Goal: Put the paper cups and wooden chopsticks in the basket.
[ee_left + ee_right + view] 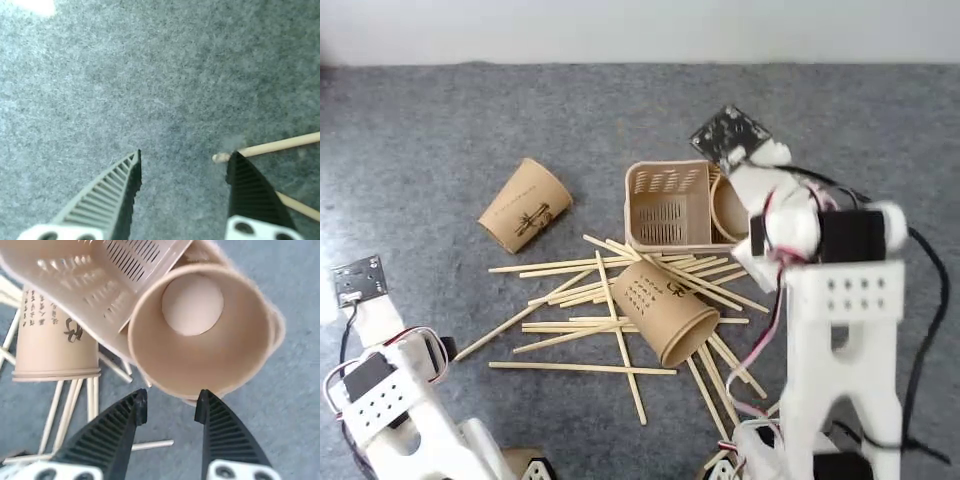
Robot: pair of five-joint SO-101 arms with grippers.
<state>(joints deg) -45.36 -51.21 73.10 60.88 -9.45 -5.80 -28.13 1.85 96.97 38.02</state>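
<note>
- High: basket mid-desk, toward the far edge. Right cup sits against its right side; in or out, can't tell. Left cup lies on its side, apart. Mid cup lies on the scattered chopsticks.
- Left wrist: left gripper open, holding nothing, over bare desk. One chopstick end lies just beside a finger.
- Right wrist: right gripper open, fingertips either side of the right cup's rim, not clamped. The cup's mouth faces the camera.

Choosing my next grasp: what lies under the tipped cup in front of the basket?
Chopsticks pass under the cup, their ends sticking out on both sides. The cup hides how many run beneath it.
</note>
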